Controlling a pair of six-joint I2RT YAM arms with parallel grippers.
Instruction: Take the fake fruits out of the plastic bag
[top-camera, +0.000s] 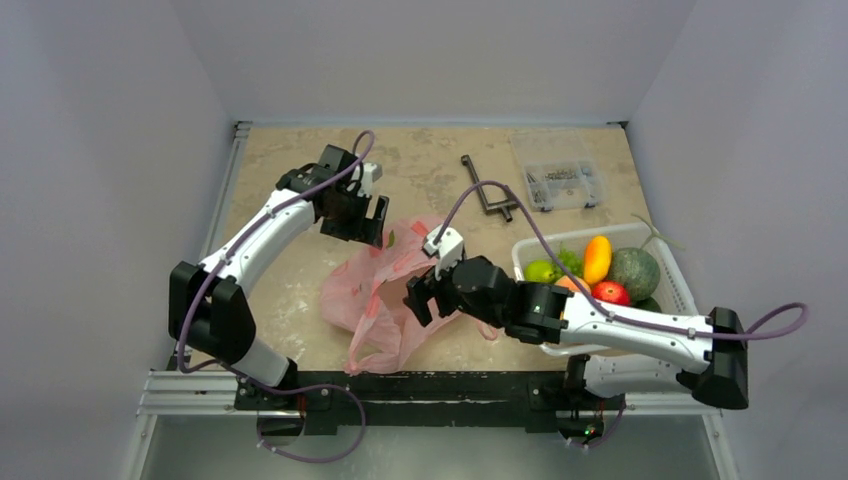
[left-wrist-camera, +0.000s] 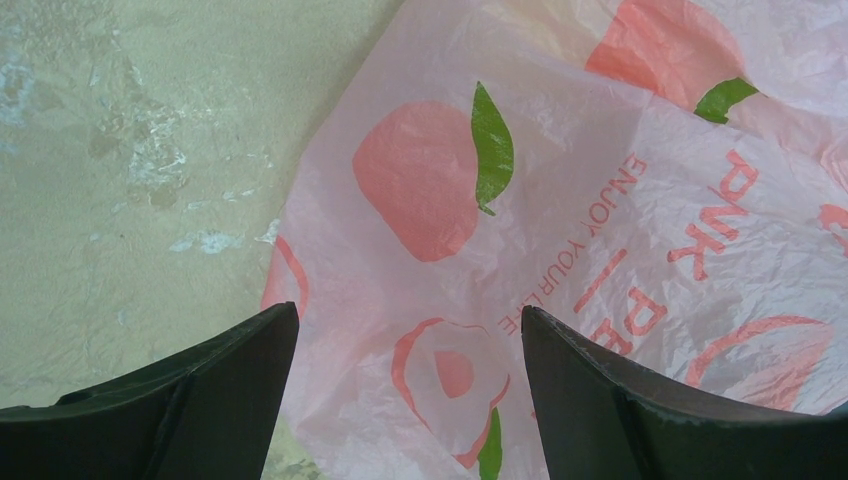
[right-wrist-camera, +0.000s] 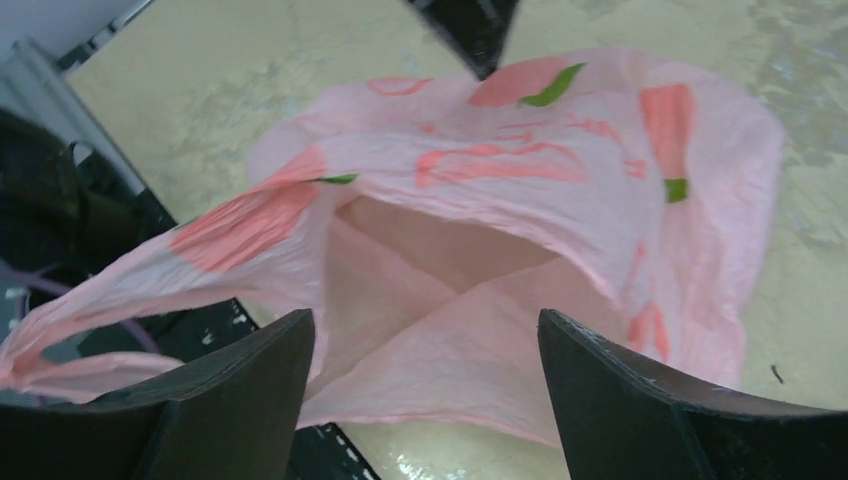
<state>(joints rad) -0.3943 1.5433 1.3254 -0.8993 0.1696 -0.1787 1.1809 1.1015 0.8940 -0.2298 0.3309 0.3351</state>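
Note:
The pink plastic bag (top-camera: 385, 290) lies crumpled mid-table, its mouth toward the right arm. In the right wrist view the plastic bag (right-wrist-camera: 560, 180) gapes open and no fruit shows inside. My right gripper (top-camera: 425, 300) hangs open at the mouth, its fingers apart over the lower lip (right-wrist-camera: 427, 320). Above the bag's far corner my left gripper (top-camera: 365, 232) is open, with only printed film (left-wrist-camera: 410, 320) between its fingers. The fake fruits sit in the white basket (top-camera: 676, 284): lime-green apple (top-camera: 541, 271), orange fruit (top-camera: 597, 259), melon (top-camera: 634, 273), grapes (top-camera: 570, 260) and a red fruit (top-camera: 611, 293).
A clear small-parts box (top-camera: 556, 183) stands at the back right, with a black metal tool (top-camera: 490, 197) just left of it. The basket sits against the table's right edge beside my right arm. Grey walls close in the table on three sides.

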